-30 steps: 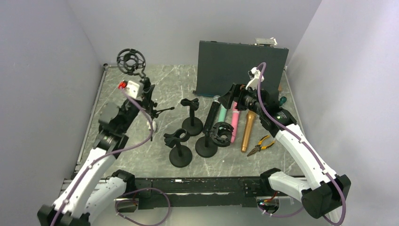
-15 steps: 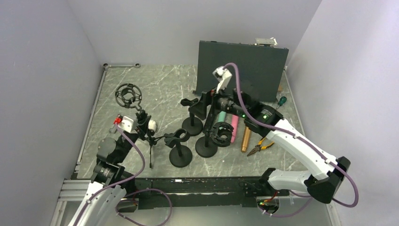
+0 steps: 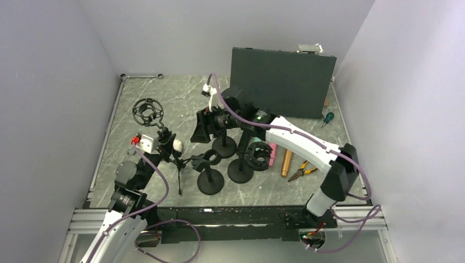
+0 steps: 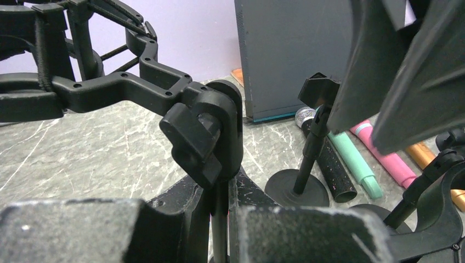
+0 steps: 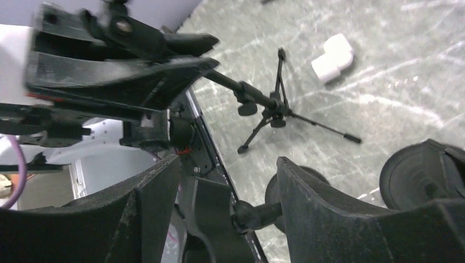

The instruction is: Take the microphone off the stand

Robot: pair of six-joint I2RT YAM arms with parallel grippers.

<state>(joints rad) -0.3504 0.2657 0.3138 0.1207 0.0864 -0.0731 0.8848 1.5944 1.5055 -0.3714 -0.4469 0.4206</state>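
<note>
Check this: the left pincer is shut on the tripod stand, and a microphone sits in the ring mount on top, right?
Not quite. The left pincer is shut on the tripod stand, but the ring mount on top is empty; the top view shows nothing inside it.

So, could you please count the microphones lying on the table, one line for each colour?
Black microphone: 1
Teal microphone: 1
Pink microphone: 1
Gold microphone: 1
Total: 4
</note>
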